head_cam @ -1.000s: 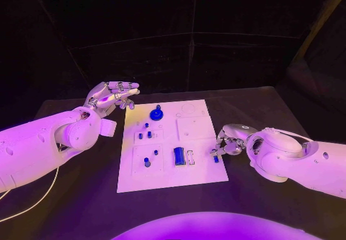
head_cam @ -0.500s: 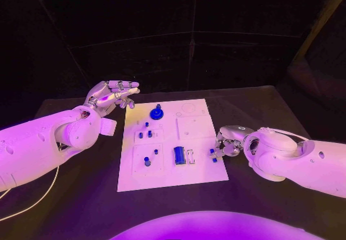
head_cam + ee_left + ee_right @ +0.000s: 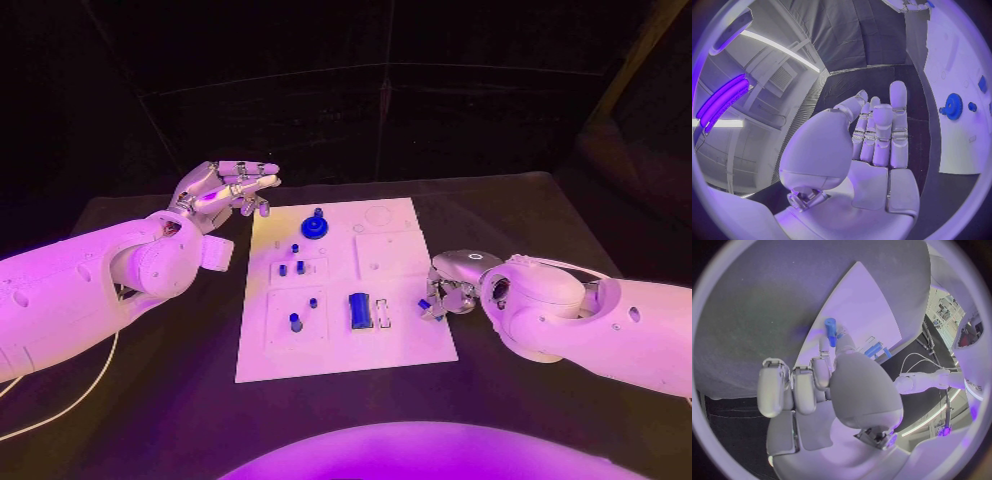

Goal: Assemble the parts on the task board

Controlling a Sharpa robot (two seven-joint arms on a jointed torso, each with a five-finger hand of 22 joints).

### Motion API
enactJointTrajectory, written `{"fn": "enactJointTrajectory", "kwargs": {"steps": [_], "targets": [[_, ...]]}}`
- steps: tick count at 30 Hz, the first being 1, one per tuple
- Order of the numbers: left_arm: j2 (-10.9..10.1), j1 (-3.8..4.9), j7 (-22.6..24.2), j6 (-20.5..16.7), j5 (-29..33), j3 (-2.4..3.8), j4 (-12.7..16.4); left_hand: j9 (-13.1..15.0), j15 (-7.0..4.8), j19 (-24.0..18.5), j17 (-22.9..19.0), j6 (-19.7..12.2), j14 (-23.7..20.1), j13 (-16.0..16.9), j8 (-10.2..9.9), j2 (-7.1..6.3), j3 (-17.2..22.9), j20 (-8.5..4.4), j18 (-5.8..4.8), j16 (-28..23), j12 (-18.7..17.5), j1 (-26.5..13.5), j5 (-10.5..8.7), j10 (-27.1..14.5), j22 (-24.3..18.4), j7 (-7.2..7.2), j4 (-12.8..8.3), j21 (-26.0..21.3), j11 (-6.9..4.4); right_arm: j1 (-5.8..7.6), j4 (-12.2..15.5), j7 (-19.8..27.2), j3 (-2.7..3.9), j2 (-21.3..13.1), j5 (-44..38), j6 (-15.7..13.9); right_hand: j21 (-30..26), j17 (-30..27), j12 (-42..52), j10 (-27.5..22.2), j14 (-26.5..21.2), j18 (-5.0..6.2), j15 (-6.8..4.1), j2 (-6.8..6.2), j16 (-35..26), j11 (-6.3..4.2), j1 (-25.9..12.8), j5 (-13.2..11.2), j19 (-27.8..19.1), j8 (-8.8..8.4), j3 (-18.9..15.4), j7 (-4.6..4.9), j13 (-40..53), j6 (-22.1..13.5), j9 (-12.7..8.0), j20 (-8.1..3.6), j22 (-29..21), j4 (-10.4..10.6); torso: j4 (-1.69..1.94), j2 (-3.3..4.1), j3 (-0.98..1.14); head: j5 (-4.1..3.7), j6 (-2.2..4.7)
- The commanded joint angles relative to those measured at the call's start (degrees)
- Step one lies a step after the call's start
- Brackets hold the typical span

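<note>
— What is the right hand [image 3: 459,285] doing?

— It sits at the right edge of the task board [image 3: 389,350], fingers curled in, pinching a small blue peg [image 3: 831,331] at the fingertips. In the right wrist view the peg stands out past the fingertips, over the board's edge.

— And the left hand [image 3: 224,192]?

— It hovers above the table [image 3: 173,400] just off the board's far left corner, holding nothing. The left wrist view shows its fingers [image 3: 879,125] partly bent and side by side, the palm bare.

— Where are the other parts?

— On the board. A blue gear [image 3: 315,228] lies near the far edge, closest to the left hand. Nearer the middle, on the left half, three small blue pegs [image 3: 294,266] stand close together. Toward the near side there is a long blue block [image 3: 356,310] with a pale slot piece just beside it, and a small blue stud [image 3: 294,322] to its left.

— Does the held peg touch the board?

— I cannot tell; neither the head view nor the right wrist view shows whether there is contact.
</note>
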Motion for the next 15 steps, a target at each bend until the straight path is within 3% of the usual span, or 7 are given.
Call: {"fn": "enactJointTrajectory", "kwargs": {"steps": [1,7,12,15], "targets": [[0.0,0.07,0.3,0.7,0.2,0.04,0.0,-0.1,-0.02,-0.2,0.0,0.0,-0.4,0.1,0.2,0.39,-0.3,-0.05,0.8,-0.3,0.2,-0.1,0.19,-0.4,-0.1,0.14,0.0,-0.3,0.14,-0.69,-0.1,-0.6,-0.5,0.3,-2.5,3.6,-0.2,2.8,-0.1,-0.1,3.7,0.14,-0.43,4.23,0.0,-0.36,5.4,0.5,0.1,-0.48,0.7,-0.11,-0.7,0.3,-0.6,-0.32,0.4,-0.9,-0.07,-0.02,0.02,0.06,0.02],[0.0,0.07,0.3,0.7,0.2,0.04,0.0,-0.1,-0.02,-0.2,0.0,0.0,-0.4,0.1,0.2,0.39,-0.3,-0.05,0.8,-0.3,0.2,-0.1,0.19,-0.4,-0.1,0.14,0.0,-0.3,0.14,-0.79,0.2,-0.9,-0.5,0.4,-3.7,2.5,-0.3,2.9,-0.3,-0.2,3.7,0.14,-0.45,4.56,0.0,-0.41,6.1,4.4,0.1,-1.11,2.6,-0.1,-0.8,0.7,-1.0,-0.38,0.5,-1.8,-0.09,-0.04,0.03,0.12,0.03],[0.0,0.06,0.2,0.7,0.2,0.03,0.0,-0.1,-0.02,-0.2,0.0,0.0,-0.4,0.1,0.2,0.39,-0.3,-0.05,0.8,-0.3,0.2,-0.1,0.19,-0.4,-0.1,0.14,0.0,-0.3,0.14,-0.82,1.1,-1.3,-0.49,0.1,-4.2,-0.6,-0.2,3.2,-0.5,-0.2,3.8,0.11,-0.52,4.6,0.1,-0.5,5.8,9.5,0.2,-1.57,4.9,-0.19,-0.8,1.1,-1.2,-0.45,0.6,-2.1,-0.06,-0.03,0.05,0.23,0.06],[0.0,0.06,0.2,0.7,0.2,0.03,0.0,-0.1,-0.02,-0.2,0.0,0.0,-0.4,0.1,0.2,0.39,-0.3,-0.05,0.8,-0.3,0.2,-0.1,0.19,-0.4,-0.1,0.14,0.0,-0.3,0.14,-0.81,2.0,-1.4,-0.48,0.0,-4.3,-2.6,-0.2,3.2,-0.6,-0.2,3.8,0.09,-0.54,4.74,0.1,-0.47,5.7,10.5,0.3,-1.89,6.4,-0.11,-0.8,0.8,-1.2,-0.48,0.7,-2.3,-0.09,-0.07,0.01,0.36,0.0]]}}
